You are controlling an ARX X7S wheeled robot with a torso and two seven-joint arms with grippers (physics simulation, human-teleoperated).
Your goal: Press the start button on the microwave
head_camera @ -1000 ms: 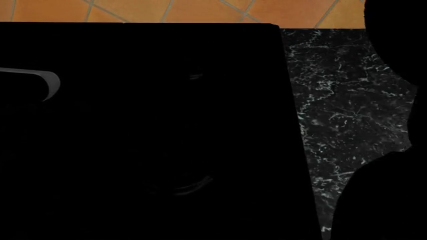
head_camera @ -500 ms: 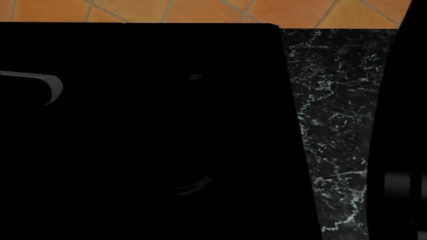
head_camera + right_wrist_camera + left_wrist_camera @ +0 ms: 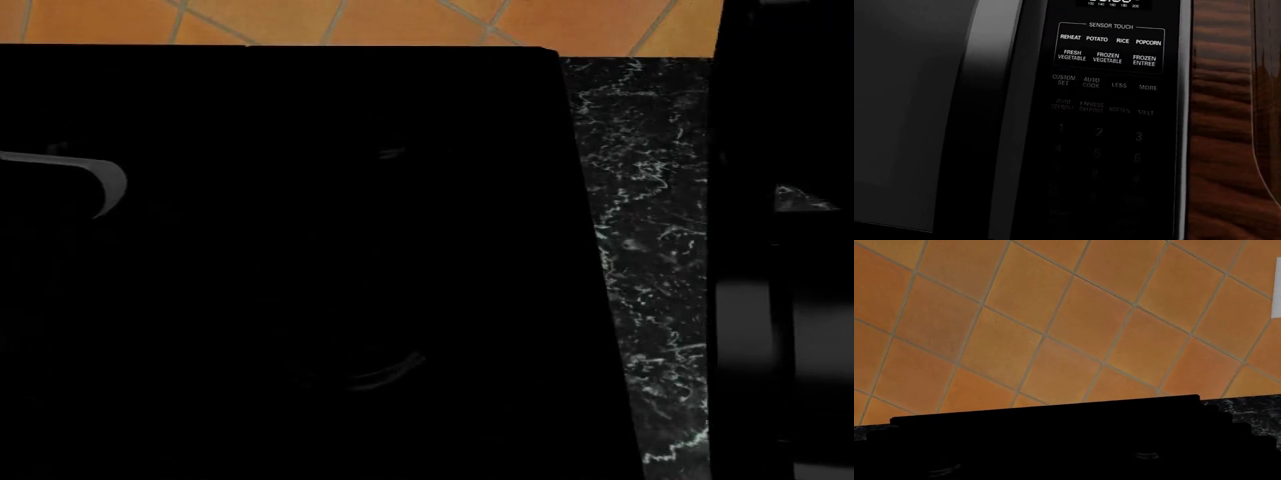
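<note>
The black stovetop fills most of the head view, seen from above. The right wrist view faces the microwave's control panel closely, with white sensor-touch labels, dim number keys and a very faint label low on the panel that I cannot read. The start button cannot be made out. My right arm is a dark column at the head view's right edge; its jaws are lost in the dark. My left gripper is not distinguishable: the left wrist view shows only a black mass under the tiles.
A black marble counter runs to the right of the stovetop. An orange tiled wall stands behind. A dark wood panel borders the control panel's side. A grey curved piece shows at the head view's left.
My right arm's dark silhouette has shifted along the head view's right edge and now stands as a taller, wider column covering more counter. The grey curved piece at left has drifted slightly down.
</note>
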